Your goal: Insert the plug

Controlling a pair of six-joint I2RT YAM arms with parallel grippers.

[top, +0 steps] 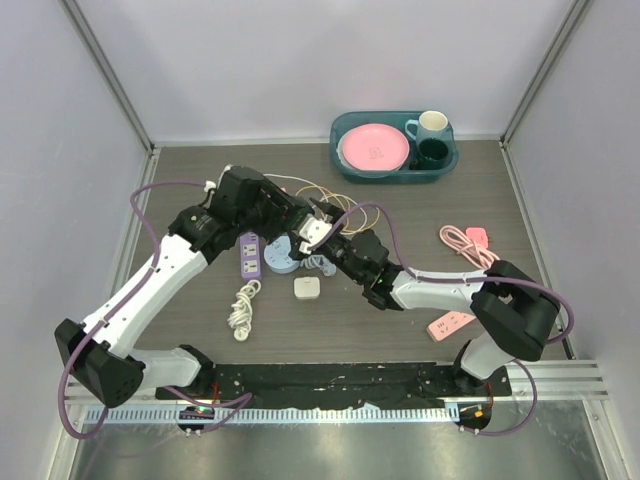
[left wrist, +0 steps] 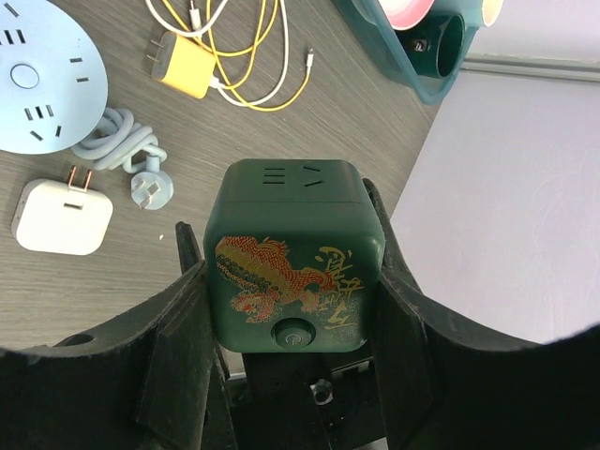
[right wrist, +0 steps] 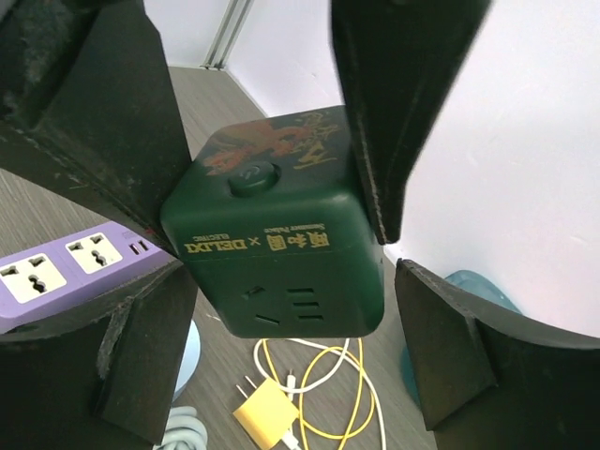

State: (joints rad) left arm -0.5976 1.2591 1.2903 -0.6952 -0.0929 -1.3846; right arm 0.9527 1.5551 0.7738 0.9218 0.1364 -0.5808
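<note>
green cube socket [left wrist: 292,225] held over the table [top: 420,200] middle | we see left gripper [left wrist: 286,281] clamped on its sides | right gripper [right wrist: 295,305] jaws apart, flanking it | left wrist view: yellow charger [left wrist: 187,67] at its 11 o'clock, white adapter [left wrist: 61,217] at 9 o'clock

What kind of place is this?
Probably a robot lab booth, not a home: plain white walls, a left arm and right arm bolted to a table, plus a purple power strip and green cube socket.
</note>
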